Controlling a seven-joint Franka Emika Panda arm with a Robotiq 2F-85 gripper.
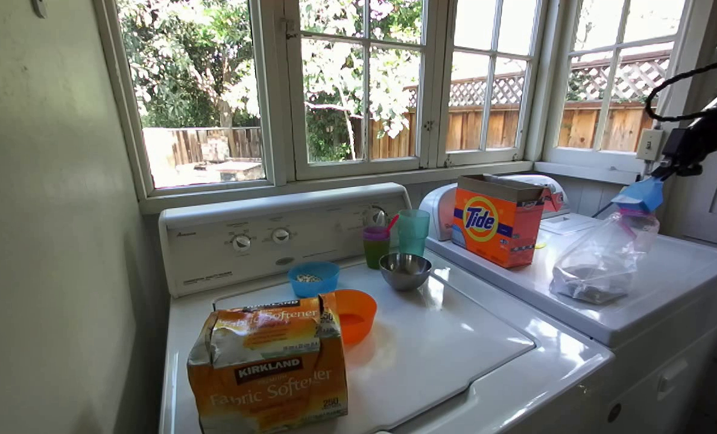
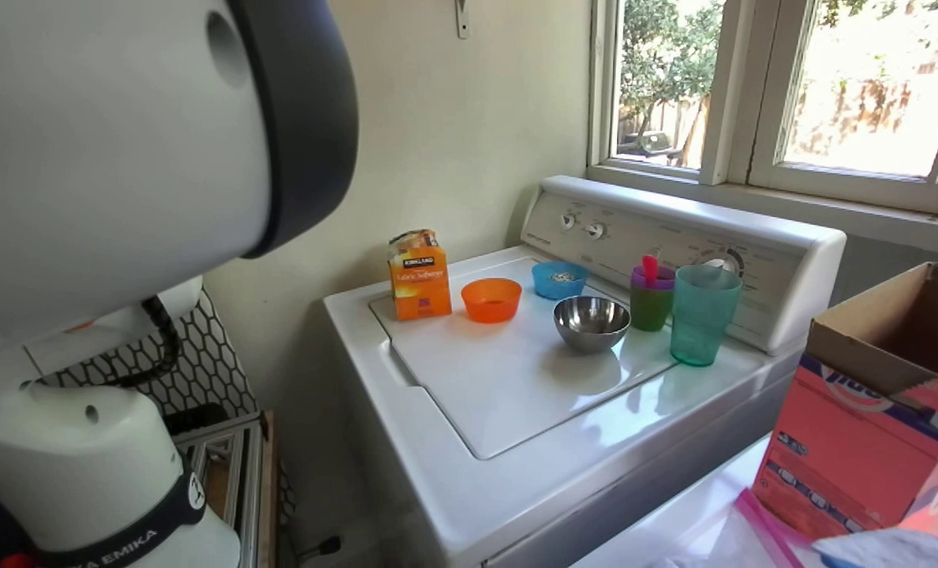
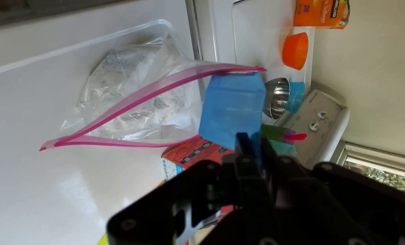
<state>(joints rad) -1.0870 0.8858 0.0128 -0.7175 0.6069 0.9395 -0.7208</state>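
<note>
My gripper (image 3: pixel 255 143) is clamped firmly on a blue scoop (image 3: pixel 232 107), which I see at the pink-rimmed mouth of a clear bag (image 3: pixel 130 68); whether they touch I cannot tell. The bag, with whitish powder (image 3: pixel 168 107) inside, rests on a white machine (image 1: pixel 684 265), near an open Tide box (image 1: pixel 495 223)

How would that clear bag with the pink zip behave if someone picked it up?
The clear bag would probably flop and fold, as its plastic looks crumpled. Its bottom would likely sag, since what looks like pale powder is gathered there. Tilting it could well spill some, because the pink zip edge gapes open.
</note>
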